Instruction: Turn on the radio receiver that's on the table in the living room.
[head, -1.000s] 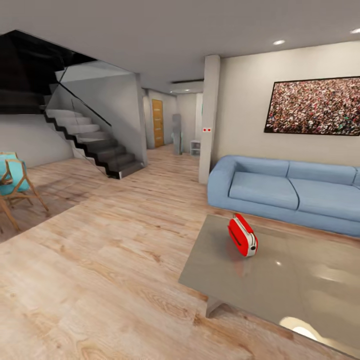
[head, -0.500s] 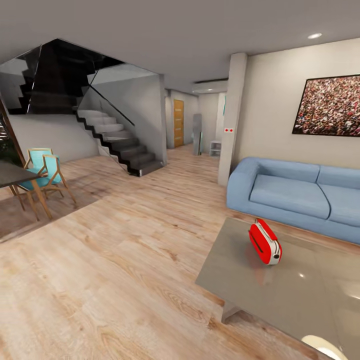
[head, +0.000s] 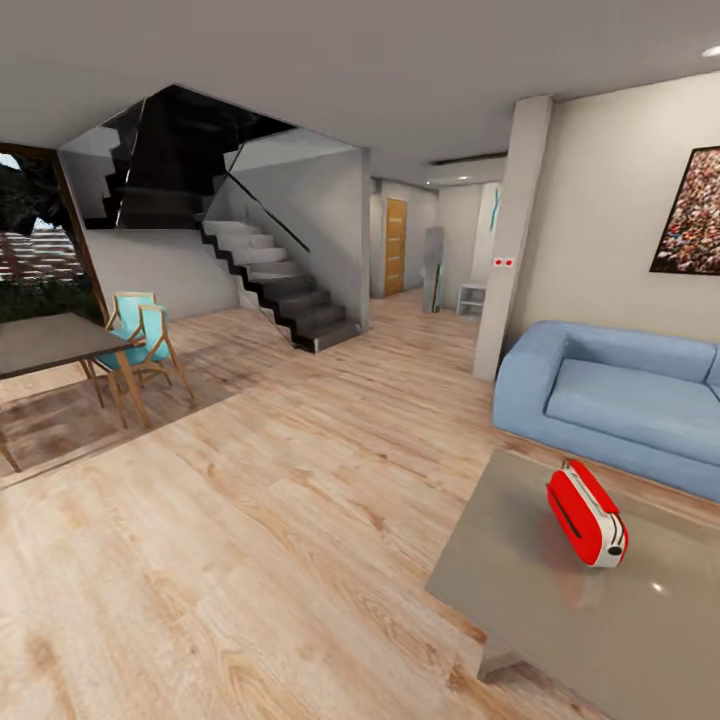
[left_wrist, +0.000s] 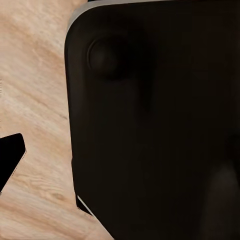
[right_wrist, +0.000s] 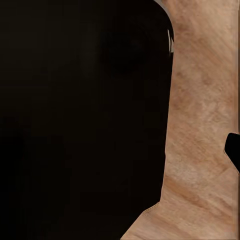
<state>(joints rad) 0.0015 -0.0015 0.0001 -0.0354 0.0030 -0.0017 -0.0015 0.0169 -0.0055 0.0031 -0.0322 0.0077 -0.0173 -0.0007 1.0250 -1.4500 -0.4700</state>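
The red radio receiver (head: 587, 512), with a white-silver band, lies on the glossy grey-taupe table (head: 560, 630) at the lower right of the head view, near the table's far left corner. This is the living room, with a blue sofa (head: 620, 395) behind the table and the edge of a crowd picture (head: 692, 215) on the beige wall. In the left wrist view a dark rounded panel (left_wrist: 160, 120) hangs over wood floor, with a black tip (left_wrist: 10, 160) at the edge. The right wrist view has a similar dark panel (right_wrist: 80, 120) and a black tip (right_wrist: 232, 150).
Light wood floor (head: 250, 520) stretches from the near left up to the table. A dark staircase (head: 280, 285) rises at the back. A dining table (head: 50, 340) with teal chairs (head: 140, 335) stands at the left. A white pillar (head: 510, 240) stands beside the sofa's end.
The whole head view has swung left, so the radio, table and sofa now sit further right and lower in the picture. The dining table and chairs have come more fully into view.
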